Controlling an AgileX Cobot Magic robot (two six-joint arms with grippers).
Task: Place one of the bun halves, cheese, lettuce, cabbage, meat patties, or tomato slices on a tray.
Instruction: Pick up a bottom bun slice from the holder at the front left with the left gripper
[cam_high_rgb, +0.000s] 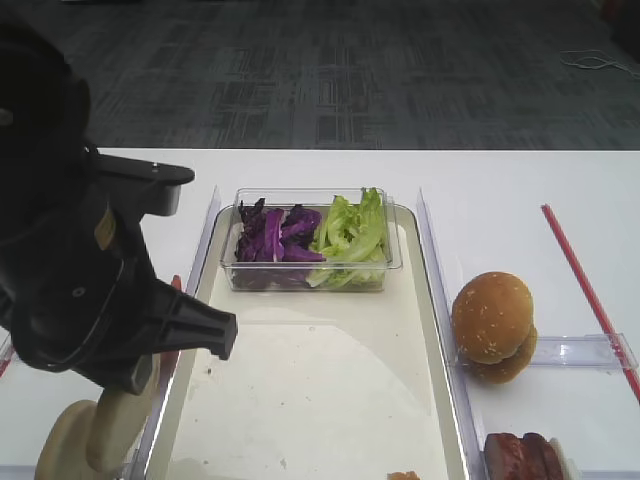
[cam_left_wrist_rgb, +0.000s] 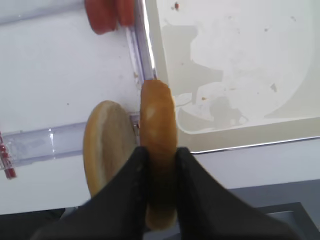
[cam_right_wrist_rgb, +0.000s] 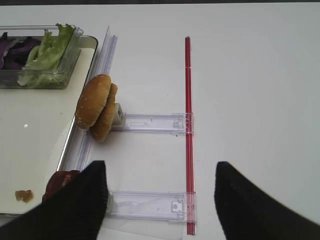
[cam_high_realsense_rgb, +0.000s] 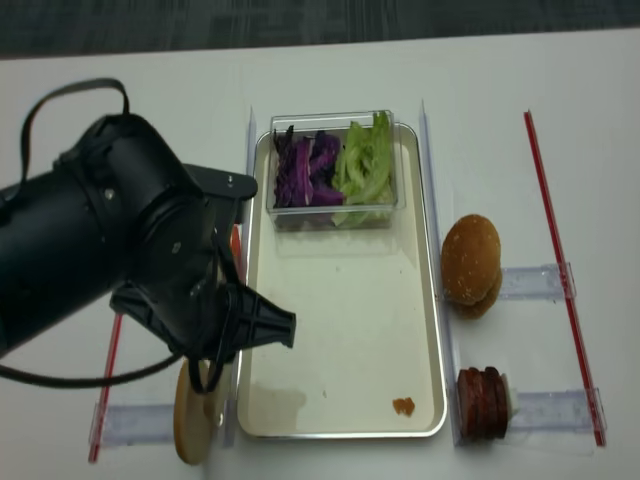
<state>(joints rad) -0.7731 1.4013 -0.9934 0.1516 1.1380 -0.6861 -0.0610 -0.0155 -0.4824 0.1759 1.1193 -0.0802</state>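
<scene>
My left gripper (cam_left_wrist_rgb: 160, 154) is shut on one of the bun halves (cam_left_wrist_rgb: 158, 112), held on edge over the near left corner of the tray (cam_left_wrist_rgb: 240, 75). A second bun half (cam_left_wrist_rgb: 106, 145) stands just left of it in a clear holder. From above, both show under the left arm (cam_high_rgb: 95, 435). The tomato slices (cam_left_wrist_rgb: 107, 15) lie by the tray's left rim. The cabbage (cam_high_rgb: 272, 235) and lettuce (cam_high_rgb: 352, 232) fill a clear tub at the tray's far end. The meat patties (cam_high_realsense_rgb: 482, 402) stand right of the tray. My right gripper (cam_right_wrist_rgb: 160, 172) hangs open and empty beside them. No cheese shows.
Two sesame bun tops (cam_high_rgb: 492, 320) stand in a clear holder rail (cam_right_wrist_rgb: 150, 122) right of the tray. Red strips (cam_right_wrist_rgb: 188, 125) bound the holders on the right. A small orange crumb (cam_high_realsense_rgb: 403, 406) lies on the tray's near end. Dark carpet lies beyond the table's far edge.
</scene>
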